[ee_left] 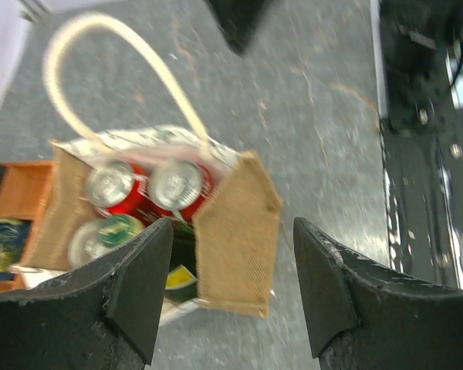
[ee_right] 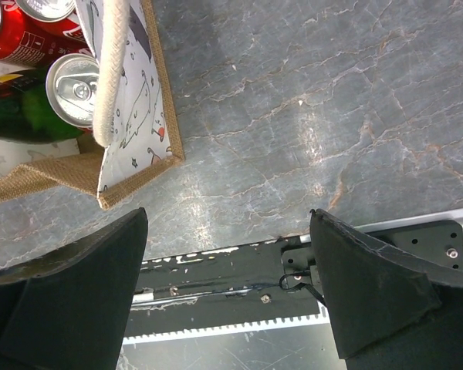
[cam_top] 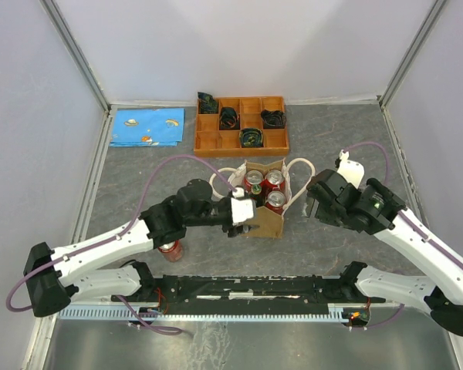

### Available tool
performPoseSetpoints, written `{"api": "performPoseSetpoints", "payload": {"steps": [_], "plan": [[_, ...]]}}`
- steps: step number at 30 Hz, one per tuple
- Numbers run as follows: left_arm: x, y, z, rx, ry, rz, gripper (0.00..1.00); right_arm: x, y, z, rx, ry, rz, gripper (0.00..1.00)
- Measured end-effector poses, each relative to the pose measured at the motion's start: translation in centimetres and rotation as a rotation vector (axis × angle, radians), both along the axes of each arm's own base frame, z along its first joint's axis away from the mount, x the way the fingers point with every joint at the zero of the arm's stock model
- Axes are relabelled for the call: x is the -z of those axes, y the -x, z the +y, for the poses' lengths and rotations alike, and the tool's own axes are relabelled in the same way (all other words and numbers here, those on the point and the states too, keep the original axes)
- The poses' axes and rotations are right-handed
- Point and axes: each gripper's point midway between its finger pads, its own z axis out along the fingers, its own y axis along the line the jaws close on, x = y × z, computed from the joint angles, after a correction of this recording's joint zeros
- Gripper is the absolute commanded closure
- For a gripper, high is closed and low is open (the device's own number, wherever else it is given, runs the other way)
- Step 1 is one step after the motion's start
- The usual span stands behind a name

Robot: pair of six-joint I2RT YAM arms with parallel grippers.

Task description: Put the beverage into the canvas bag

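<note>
Canvas bag [cam_top: 272, 222]: centre of top view, upright, mouth open.
Cans inside [cam_top: 264, 185]: three tops showing.
Red can [cam_top: 170, 249]: lower left of the bag, standing outside it.
Left gripper [ee_left: 231, 231]: wide, empty, at bag's left side.
Right gripper [ee_right: 228, 220]: wide, empty, just right of bag.

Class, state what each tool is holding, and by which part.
Nothing is held. The left tool is open at an end wall of the canvas bag, not clamping it; the right tool is open over the table.
</note>
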Motion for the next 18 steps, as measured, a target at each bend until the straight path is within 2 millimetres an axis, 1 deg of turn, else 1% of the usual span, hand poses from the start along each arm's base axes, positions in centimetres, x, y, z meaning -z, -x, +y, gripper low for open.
{"api": "performPoseSetpoints", "payload": {"steps": [4,7,9,13,18], "plan": [[5.0,1.4,0.4,0.066,-0.147,-0.005,0.30,-0.6,-0.2,-0.3,0.002,0.013,-0.021,0.07],[7.5,1.7,0.7,0.087,-0.219,-0.016,0.30,-1.7,-0.6,-0.6,0.008,0.010,-0.056,0.06],[8.8,1.6,0.8,0.094,-0.255,-0.024,0.30,-2.2,-0.6,-0.8,0.015,0.001,-0.078,0.07],[10.0,0.6,0.6,0.071,-0.293,-0.046,0.30,-2.4,-0.2,-1.3,0.020,-0.016,-0.092,0.07],[10.0,-0.1,0.6,0.040,-0.294,-0.065,0.30,-2.1,0.2,-1.8,0.025,-0.017,-0.089,0.06]]}}
